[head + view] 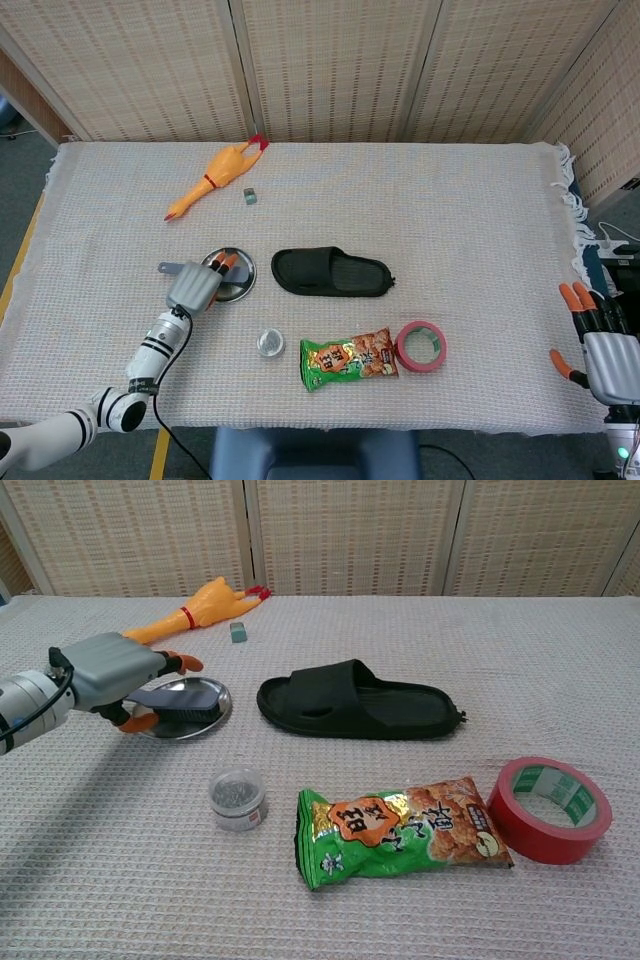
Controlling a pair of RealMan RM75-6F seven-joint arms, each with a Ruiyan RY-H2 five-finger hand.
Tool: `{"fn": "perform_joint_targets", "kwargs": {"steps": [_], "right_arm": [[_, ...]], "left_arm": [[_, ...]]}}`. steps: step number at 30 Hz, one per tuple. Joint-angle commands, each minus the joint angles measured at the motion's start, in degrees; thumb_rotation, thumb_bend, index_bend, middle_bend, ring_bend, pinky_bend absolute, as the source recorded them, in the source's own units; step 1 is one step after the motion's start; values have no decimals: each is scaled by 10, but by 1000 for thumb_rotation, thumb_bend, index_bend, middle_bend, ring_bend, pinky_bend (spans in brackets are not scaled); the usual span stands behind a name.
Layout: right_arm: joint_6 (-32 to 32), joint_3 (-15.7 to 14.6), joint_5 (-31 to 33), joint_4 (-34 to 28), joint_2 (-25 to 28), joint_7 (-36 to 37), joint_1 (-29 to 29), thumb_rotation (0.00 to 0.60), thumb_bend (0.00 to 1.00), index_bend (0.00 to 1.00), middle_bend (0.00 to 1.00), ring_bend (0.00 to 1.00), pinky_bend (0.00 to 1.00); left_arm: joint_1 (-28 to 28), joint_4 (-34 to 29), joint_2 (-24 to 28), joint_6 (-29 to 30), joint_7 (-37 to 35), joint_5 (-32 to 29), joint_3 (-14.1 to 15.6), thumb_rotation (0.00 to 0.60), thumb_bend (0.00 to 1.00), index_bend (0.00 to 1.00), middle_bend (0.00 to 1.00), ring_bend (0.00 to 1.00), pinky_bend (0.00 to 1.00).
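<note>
My left hand (197, 285) (120, 675) hovers over the grey brush (185, 700) that lies on the round metal plate (240, 285) (205, 723). Its fingers are apart and reach across the brush handle (166, 268); no grip shows. My right hand (598, 345) stays at the table's right front corner, fingers spread, holding nothing. It is outside the chest view.
A black slipper (331, 272) (358, 701) lies mid-table. In front are a small clear jar (270, 343) (237, 798), a green-orange snack bag (349, 359) (400, 829) and a red tape roll (421, 346) (549, 809). A rubber chicken (215, 177) (190, 611) and a small grey block (250, 197) (238, 631) lie at the back.
</note>
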Motion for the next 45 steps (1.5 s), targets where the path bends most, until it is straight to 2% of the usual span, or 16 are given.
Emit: {"fn": "perform_joint_targets", "kwargs": {"steps": [1,9,18,35,41,45], "right_arm": [[-2,1,2,0,2,3,1,600,182,0,0,0,0],[-3,-1,4,-8,10,8,0,600,182,0,0,0,0],[-6,-2,10,-13,15,7,-1,600,182,0,0,0,0],[-10,-3,11,-13,17,7,1,600,182,0,0,0,0],[-9,-4,10,-13,17,8,1,600,182,0,0,0,0],[-10,-5,9,-13,17,8,2,600,182,0,0,0,0]], "left_arm": [[-7,7,-6,-3,1,-6,2,600,417,143,190,857,884],[-24,44,-27,6,5,-4,12,600,415,169,189,856,885],[-36,68,-39,4,-2,-13,18,600,416,273,285,857,888],[-46,92,-49,19,-21,-10,31,600,416,374,402,869,905],[-46,96,-51,32,-31,-3,34,600,416,448,488,879,918],[-44,105,-54,46,-45,5,36,600,442,549,608,885,927]]}}
